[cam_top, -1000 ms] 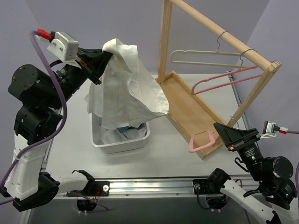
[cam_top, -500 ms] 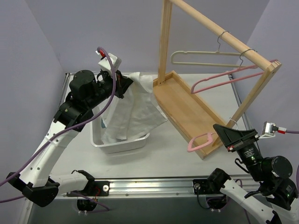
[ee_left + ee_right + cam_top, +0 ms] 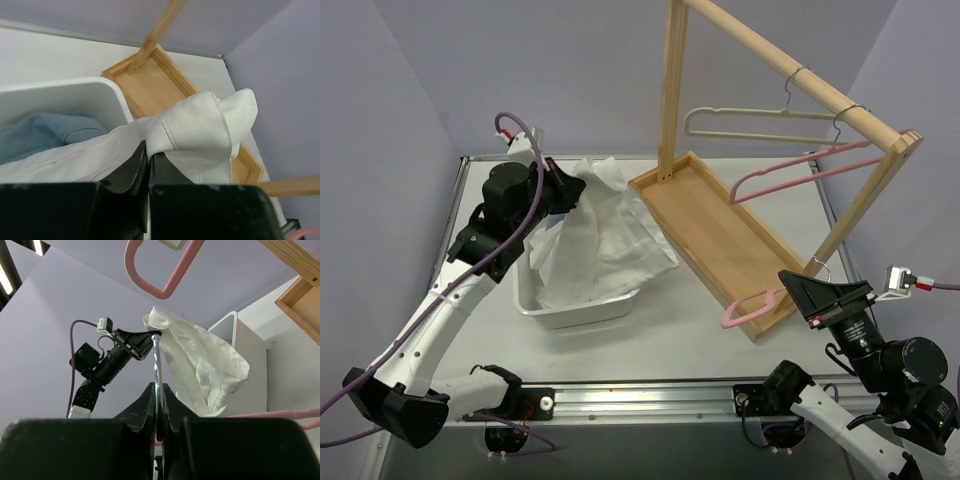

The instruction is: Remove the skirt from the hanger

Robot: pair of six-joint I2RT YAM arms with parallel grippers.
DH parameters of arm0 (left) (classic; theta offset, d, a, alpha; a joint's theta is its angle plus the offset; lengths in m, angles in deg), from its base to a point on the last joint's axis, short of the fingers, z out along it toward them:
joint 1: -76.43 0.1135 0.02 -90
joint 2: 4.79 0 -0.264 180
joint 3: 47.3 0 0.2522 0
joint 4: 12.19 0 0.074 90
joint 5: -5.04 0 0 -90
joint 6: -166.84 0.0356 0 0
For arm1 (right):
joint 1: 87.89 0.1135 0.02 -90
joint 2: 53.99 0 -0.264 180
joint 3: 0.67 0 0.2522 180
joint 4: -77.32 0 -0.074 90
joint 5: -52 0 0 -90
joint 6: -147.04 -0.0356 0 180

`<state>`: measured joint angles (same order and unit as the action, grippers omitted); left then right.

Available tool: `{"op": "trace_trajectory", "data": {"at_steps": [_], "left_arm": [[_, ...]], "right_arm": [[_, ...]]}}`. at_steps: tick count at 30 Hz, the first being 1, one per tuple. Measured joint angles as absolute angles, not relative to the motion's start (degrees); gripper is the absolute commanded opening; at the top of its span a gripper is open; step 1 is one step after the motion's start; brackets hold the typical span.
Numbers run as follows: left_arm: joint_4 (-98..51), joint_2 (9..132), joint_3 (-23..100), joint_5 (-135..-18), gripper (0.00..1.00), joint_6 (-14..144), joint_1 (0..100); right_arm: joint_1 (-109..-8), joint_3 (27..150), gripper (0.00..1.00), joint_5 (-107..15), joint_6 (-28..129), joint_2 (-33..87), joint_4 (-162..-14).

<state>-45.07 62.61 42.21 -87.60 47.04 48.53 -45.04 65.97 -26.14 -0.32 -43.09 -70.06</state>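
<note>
Evidently the left gripper [image 3: 558,190] was clamped on the skirt [image 3: 605,235] at its waistband, letting the cloth drape into the bin [image 3: 582,312]; the right gripper [image 3: 812,288], closed on the pink hanger [image 3: 752,304] by its hook, held it well apart, likely against snagging.

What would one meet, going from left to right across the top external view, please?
left gripper → white skirt → wooden rack base → lower pink hanger → right gripper
</note>
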Motion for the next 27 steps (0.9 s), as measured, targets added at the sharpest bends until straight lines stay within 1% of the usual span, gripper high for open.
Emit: {"op": "trace_trajectory", "data": {"at_steps": [3, 5, 8, 10, 12, 16, 17, 18, 19, 20, 22, 23, 24, 25, 27], "left_arm": [[-45.79, 64.77, 40.72, -89.52, 0.02, 38.36, 51.52], [-45.46, 66.21, 37.66, -89.50, 0.02, 31.33, 54.41], [-42.75, 68.14, 28.13, -85.50, 0.02, 19.39, 59.50], [-37.83, 70.41, 19.00, -81.63, 0.02, 11.79, 62.21], [-38.49, 72.97, 13.90, -79.68, 0.02, 7.57, 62.71], [-43.12, 72.40, 16.72, -81.10, 0.03, 8.07, 62.04], [-44.06, 71.92, 18.27, -81.76, 0.11, 8.66, 61.95], [-44.87, 71.46, 19.85, -82.28, 0.16, 9.36, 61.90], [-45.68, 71.07, 21.40, -83.07, 0.26, 10.08, 61.84], [-46.12, 70.67, 22.80, -83.60, 0.47, 11.02, 61.82], [-47.41, 70.13, 25.44, -85.02, 0.63, 12.62, 61.49], [-48.15, 70.08, 26.78, -86.02, 0.68, 13.29, 61.14], [-48.74, 70.08, 28.05, -86.81, 0.79, 14.17, 60.61], [-49.44, 70.08, 29.25, -87.66, 0.94, 15.15, 60.00], [-51.56, 70.08, 32.04, -89.80, 0.94, 17.21, 58.60]], "right_arm": [[-45.04, 65.97, 0.00, -25.99, -0.34, -43.42, -69.82], [-45.04, 65.95, 0.00, -25.99, -0.39, -43.77, -69.74], [-45.04, 65.82, 0.00, -25.99, -0.50, -44.42, -69.76], [-45.04, 65.43, 0.00, -25.99, -0.58, -44.88, -69.74], [-45.04, 65.03, 0.00, -25.99, -0.58, -45.10, -69.65], [-45.02, 64.64, 0.00, -25.94, -0.58, -45.21, -69.21], [-45.02, 64.49, 0.00, -25.96, -0.58, -45.21, -69.21], [-45.02, 64.31, 0.00, -25.96, -0.58, -45.21, -69.19], [-45.02, 64.12, 0.00, -25.96, -0.58, -45.21, -69.21], [-45.00, 63.94, 0.00, -25.99, -0.58, -45.15, -69.23], [-44.97, 63.53, 0.00, -26.01, -0.58, -44.91, -69.41], [-44.97, 63.35, 0.00, -26.05, -0.58, -44.64, -69.61], [-44.97, 63.20, 0.00, -26.16, -0.58, -44.29, -69.82], [-44.97, 63.09, 0.00, -26.27, -0.58, -43.86, -69.98], [-44.97, 62.89, 0.00, -26.47, -0.61, -42.94, -70.33]]}}
